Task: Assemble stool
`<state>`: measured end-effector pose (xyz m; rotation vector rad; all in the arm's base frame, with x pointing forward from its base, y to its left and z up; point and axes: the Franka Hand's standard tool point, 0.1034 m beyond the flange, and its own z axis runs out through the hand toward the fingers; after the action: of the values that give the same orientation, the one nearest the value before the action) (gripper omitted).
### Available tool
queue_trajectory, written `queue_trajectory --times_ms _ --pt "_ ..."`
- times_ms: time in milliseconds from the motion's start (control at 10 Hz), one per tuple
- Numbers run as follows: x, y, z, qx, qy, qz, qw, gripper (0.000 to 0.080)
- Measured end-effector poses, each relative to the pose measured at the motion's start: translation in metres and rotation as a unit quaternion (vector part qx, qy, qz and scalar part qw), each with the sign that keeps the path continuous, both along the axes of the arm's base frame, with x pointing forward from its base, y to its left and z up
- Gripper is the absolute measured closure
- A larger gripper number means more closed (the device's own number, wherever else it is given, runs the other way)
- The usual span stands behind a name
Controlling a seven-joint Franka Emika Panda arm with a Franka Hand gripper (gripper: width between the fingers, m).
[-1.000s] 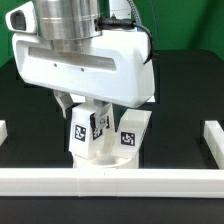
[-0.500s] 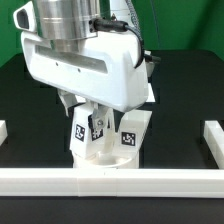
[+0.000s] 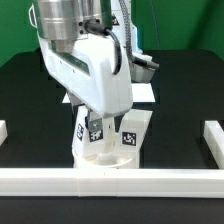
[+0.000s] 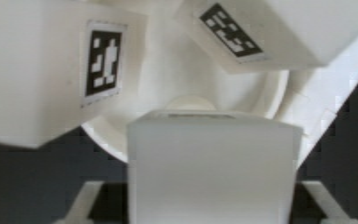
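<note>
In the exterior view the arm stood low over the stool, its fingers (image 3: 93,128) reaching down among the upright legs on the round seat (image 3: 100,158), which rested on the black bench (image 3: 180,90) hard against the white front rail (image 3: 110,183). One tagged leg (image 3: 132,133) stood on the seat toward the exterior view's right; another tagged leg (image 3: 82,130) stood toward the exterior view's left, partly hidden by the wrist housing. A flat marker board (image 3: 145,92) lay behind the arm. The near finger showed below the housing in this view. In the wrist view a plain white leg (image 4: 217,165) filled the middle, with the two fingers (image 4: 87,203) flanking its sides and apparently pinching it, though contact could not be confirmed at the edges. Two tagged legs, one (image 4: 78,60) and the other (image 4: 256,35), leaned outward over the seat's curved rim (image 4: 274,95). In my judgement, the risk lay in the held leg being turned while misaligned in its socket, which would bind it or twist the seat off the rail. The housing sat close to the neighbouring legs and could knock one loose.
</note>
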<state>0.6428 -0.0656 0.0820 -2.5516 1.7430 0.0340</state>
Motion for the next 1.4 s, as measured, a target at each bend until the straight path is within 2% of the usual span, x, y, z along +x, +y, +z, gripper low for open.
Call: queue_trajectory --times_ms 400,700,1000,1400 --pt "0.001 0.004 0.0 0.009 0.005 -0.114 0.993 0.0456" --pt "0.002 0.009 -0.001 0.022 0.009 -0.203 0.979 0.0456" --pt "0.002 0.014 -0.001 0.033 0.015 -0.289 0.957 0.0456" --pt "0.004 0.021 -0.001 0.049 0.027 -0.408 0.911 0.0456"
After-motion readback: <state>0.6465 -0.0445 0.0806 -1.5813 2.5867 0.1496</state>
